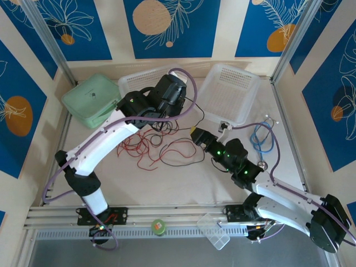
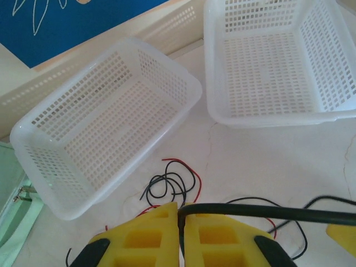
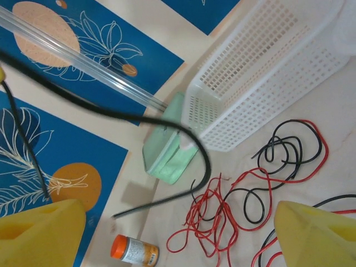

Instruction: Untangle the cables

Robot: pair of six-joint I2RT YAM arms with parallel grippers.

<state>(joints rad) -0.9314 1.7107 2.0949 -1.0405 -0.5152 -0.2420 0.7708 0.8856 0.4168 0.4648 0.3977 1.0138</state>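
In the left wrist view, the left claw is closed, with its yellow fingers pressed together on one black strand. The strand leaves the claw to the right and runs almost level across the picture. It goes toward a yellow piece at the right edge, which I judge to be a finger of the other claw. Just ahead of the fingers, some loops of the cables lie on the desk, on the near side of two white baskets.

In the right wrist view, the right claw is wide open and grips nothing. A black line comes from the upper left, bends down in the middle and points back to the lower left. I believe this is the same black strand, raised off the desk. It hangs ahead of the fingers, not between them. Below it, the red and black tangle lies flat on the desk, in front of the open claw.

In the top view, the cables spread on the desk between the two arms, with their long axis from left to right. The right claw is just beside their right end and points toward them. It is the nearer one to the free part of the strand.
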